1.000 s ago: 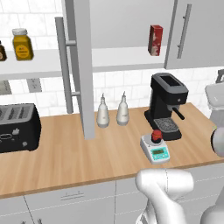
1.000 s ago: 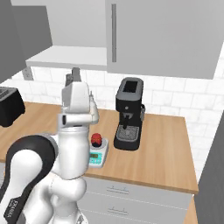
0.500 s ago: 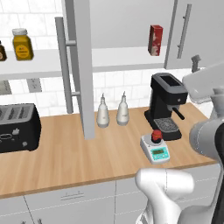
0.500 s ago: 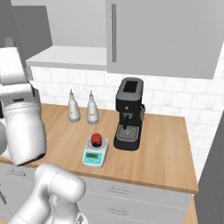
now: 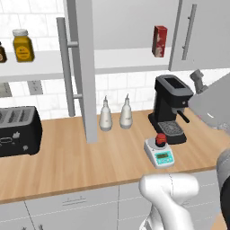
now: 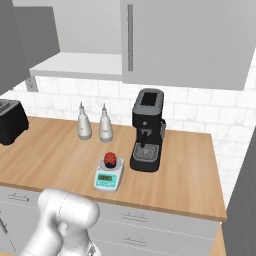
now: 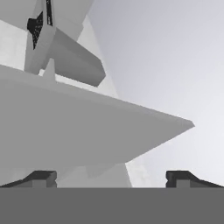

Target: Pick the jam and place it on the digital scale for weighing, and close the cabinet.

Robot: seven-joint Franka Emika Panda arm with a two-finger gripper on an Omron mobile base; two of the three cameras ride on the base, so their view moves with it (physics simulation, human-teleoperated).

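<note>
Red jam (image 5: 160,139) sits on the digital scale (image 5: 159,153); cabinet (image 5: 83,67) open, jaws spread, empty.

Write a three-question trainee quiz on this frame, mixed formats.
1. True or false: the jam sits on the digital scale.
2. The cabinet's left door is: A) shut B) swung open C) missing.
3. What stands right behind the scale, toward the wall?

Key: 1 true. 2 B; the door stands edge-on over the counter, so closing remains. 3 the black coffee machine. Bonus: in the hand view the fingers are spread with nothing between them.
</note>
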